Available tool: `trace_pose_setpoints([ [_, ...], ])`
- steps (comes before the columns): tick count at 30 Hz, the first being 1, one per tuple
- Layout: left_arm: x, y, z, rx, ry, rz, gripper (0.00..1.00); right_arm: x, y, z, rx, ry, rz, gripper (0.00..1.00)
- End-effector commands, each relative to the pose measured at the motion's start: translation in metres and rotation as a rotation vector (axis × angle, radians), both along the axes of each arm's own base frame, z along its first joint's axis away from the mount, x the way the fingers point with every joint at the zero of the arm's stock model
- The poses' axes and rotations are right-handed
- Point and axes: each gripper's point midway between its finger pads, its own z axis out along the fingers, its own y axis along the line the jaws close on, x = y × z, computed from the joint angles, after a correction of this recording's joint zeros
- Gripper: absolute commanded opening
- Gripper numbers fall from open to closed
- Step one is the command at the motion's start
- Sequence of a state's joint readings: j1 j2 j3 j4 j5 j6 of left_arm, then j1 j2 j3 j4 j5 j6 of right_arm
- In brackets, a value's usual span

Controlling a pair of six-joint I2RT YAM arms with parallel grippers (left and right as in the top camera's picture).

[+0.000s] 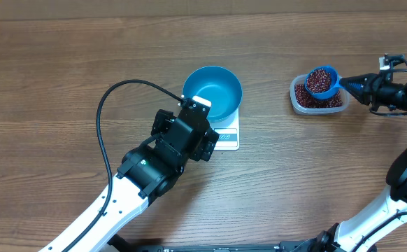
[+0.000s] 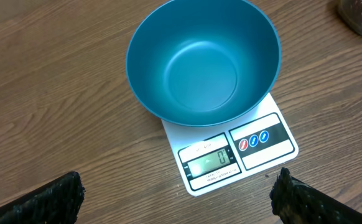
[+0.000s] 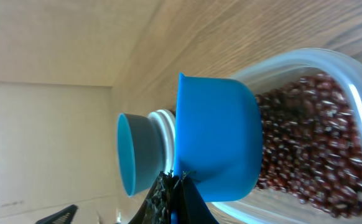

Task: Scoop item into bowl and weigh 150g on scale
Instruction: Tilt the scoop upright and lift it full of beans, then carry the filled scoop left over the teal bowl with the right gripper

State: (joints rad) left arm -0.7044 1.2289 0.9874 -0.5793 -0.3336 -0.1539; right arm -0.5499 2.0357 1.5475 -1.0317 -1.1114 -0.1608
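- beans (image 1: 320, 80) heaped in the little blue scoop (image 1: 339, 82), right over the clear tub (image 1: 296, 98) holding the rest. Only overhead shows the load; right wrist just gets the scoop's underside
- scoop handle runs out rightward into the right claw (image 1: 350, 83), pinched on it
- bowl (image 2: 203, 59) sits empty on the scale (image 2: 255, 146), zero readout legible from left wrist only
- display edge faces the left claw (image 2: 178, 186), spread wide, holding nothing

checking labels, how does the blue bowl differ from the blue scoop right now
The bowl is empty; the scoop is full of beans. The bowl sits on the scale, untouched; the scoop is held by the right gripper over the tub. The bowl is far wider than the scoop and has no handle. Both are round and bright blue.
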Motion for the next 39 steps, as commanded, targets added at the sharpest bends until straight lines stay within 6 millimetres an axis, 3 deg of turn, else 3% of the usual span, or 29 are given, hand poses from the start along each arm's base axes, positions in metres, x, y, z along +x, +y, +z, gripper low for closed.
trace_pose_setpoints([
  [1, 0.005, -0.001, 0.011, -0.014, -0.023, 0.008, 1.00, 0.001, 0.004, 0.014, 0.093, -0.054, 0.005, 0.04],
  [9, 0.005, -0.001, 0.011, -0.014, -0.023, 0.008, 1.00, 0.002, 0.009, 0.029, 0.173, -0.102, 0.015, 0.04],
  [25, 0.005, -0.001, 0.011, -0.014, -0.023, 0.008, 1.00, 0.000, 0.019, 0.038, 0.247, -0.094, 0.028, 0.04],
  [39, 0.005, -0.001, 0.011, -0.014, -0.023, 0.008, 1.00, 0.002, 0.093, 0.045, 0.249, -0.082, 0.203, 0.04],
])
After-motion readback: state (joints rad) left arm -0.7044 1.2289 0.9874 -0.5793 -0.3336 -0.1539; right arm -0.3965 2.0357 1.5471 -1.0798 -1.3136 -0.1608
